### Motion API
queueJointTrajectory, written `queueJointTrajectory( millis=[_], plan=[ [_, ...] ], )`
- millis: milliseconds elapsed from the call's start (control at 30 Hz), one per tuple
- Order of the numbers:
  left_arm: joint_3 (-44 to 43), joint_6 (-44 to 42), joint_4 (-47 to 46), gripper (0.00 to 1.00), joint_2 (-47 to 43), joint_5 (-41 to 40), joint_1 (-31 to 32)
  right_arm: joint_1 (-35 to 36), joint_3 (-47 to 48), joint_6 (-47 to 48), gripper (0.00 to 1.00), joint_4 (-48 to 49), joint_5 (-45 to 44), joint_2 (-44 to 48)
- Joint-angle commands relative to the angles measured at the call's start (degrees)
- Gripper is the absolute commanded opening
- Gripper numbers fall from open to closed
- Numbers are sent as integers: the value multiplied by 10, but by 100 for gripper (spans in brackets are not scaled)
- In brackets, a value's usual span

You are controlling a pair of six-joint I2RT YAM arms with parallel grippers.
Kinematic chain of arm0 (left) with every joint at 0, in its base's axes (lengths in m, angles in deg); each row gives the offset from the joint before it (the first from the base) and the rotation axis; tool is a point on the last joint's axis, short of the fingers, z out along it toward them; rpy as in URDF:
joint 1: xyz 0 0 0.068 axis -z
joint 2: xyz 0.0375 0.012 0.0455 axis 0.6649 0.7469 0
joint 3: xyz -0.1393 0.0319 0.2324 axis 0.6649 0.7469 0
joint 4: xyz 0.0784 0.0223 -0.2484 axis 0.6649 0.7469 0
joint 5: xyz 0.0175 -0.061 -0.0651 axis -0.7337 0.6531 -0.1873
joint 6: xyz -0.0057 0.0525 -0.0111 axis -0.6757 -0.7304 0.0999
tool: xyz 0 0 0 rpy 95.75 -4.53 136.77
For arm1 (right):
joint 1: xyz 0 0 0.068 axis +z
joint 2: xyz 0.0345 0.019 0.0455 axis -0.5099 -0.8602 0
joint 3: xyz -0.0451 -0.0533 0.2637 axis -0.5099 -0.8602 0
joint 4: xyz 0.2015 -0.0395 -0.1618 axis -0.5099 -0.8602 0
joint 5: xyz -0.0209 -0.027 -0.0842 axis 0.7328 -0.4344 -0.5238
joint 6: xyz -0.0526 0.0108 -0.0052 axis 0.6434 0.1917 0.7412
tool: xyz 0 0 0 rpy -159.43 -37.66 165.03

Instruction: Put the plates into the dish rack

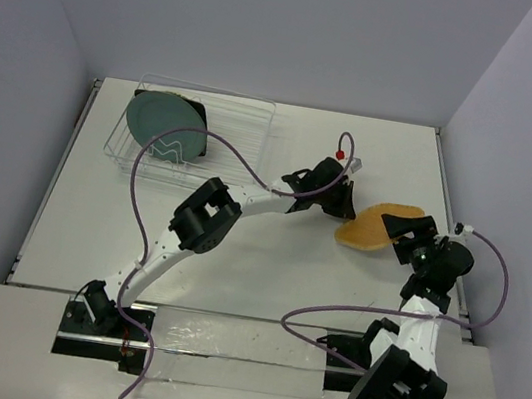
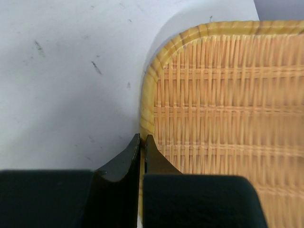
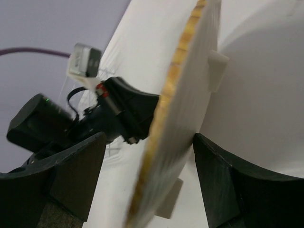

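The orange woven rounded-square plate (image 1: 379, 228) is lifted off the table at the right, tilted. My left gripper (image 1: 346, 204) is shut on its left rim; in the left wrist view the jaws (image 2: 142, 138) pinch the rim of the plate (image 2: 223, 95). My right gripper (image 1: 410, 235) is open around the plate's right edge; in the right wrist view (image 3: 149, 156) the plate (image 3: 185, 109) stands edge-on between the wide fingers, near the right finger. The clear dish rack (image 1: 244, 115) at the back left holds the teal-grey plate (image 1: 165, 121) and the black plate (image 1: 201, 120). The yellow plate is not visible.
The white table (image 1: 235, 266) has a raised edge at the front (image 1: 227, 315). Grey walls close in the left, back and right. Purple cables (image 1: 146, 191) loop over the table from both arms. The left gripper (image 3: 126, 114) shows in the right wrist view behind the plate.
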Motion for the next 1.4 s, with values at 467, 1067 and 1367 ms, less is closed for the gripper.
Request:
queueJointTrajectory(
  millis=[467,1067,1367],
  plan=[
    [52,-25,18,0,-16,-4,30,89,124,53,51,-203,-236,-6],
    [136,-30,-39,78,-215,61,-48,172,303,194,0,-285,-355,53],
    [327,-87,-9,99,-552,-66,-111,274,478,351,0,-189,-233,28]
  ],
)
